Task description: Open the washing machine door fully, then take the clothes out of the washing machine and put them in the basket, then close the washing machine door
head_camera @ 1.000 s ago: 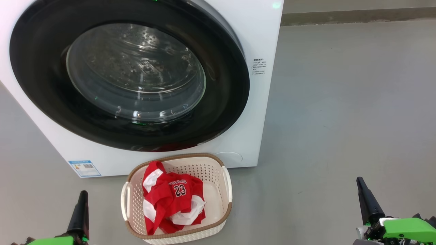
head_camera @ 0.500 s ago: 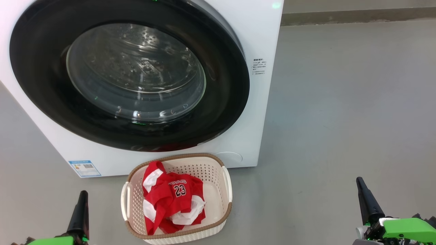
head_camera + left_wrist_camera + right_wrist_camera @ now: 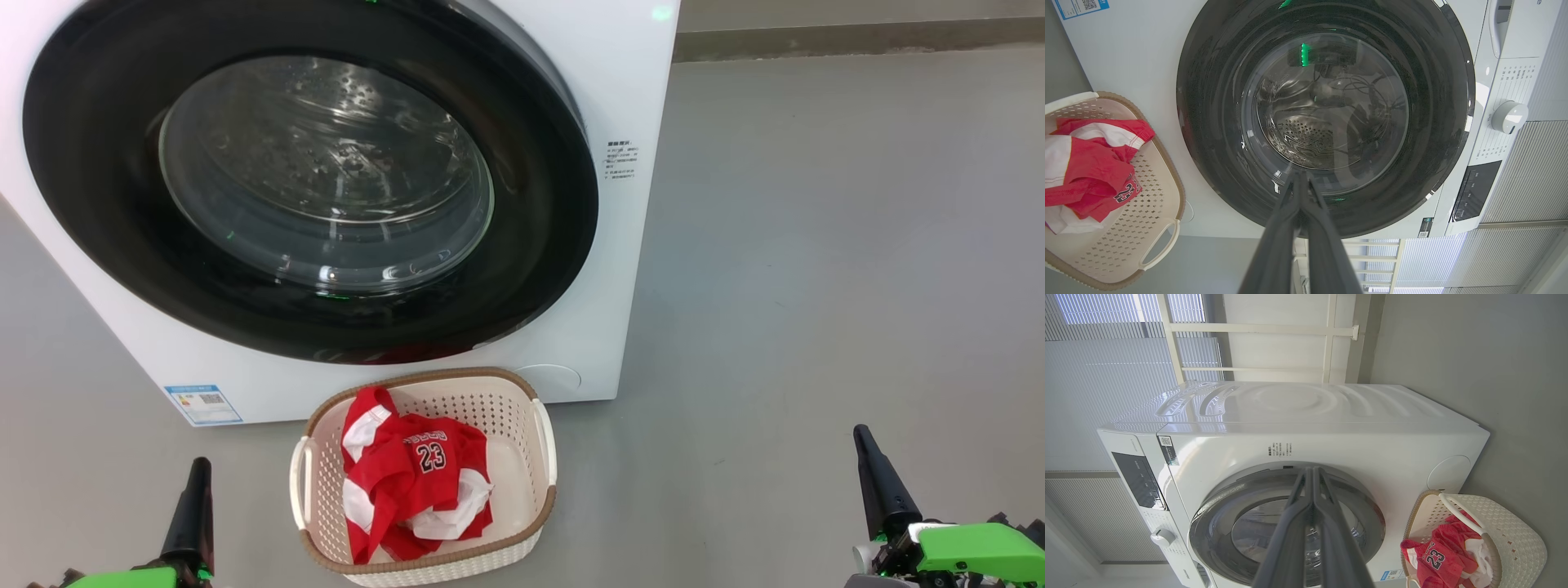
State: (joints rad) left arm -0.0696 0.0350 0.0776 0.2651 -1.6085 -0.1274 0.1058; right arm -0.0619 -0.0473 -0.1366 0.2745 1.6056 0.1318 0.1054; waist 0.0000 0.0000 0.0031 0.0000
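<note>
The task looks finished. The washing machine door [image 3: 310, 180] sits shut on the washing machine [image 3: 624, 90], with no garment visible through its glass. The clothes [image 3: 408, 482] lie in the basket [image 3: 510, 408] on the floor, just before the machine's front. The left end effector [image 3: 198, 469] and right end effector [image 3: 862, 437] are pinched closed, empty.
</note>
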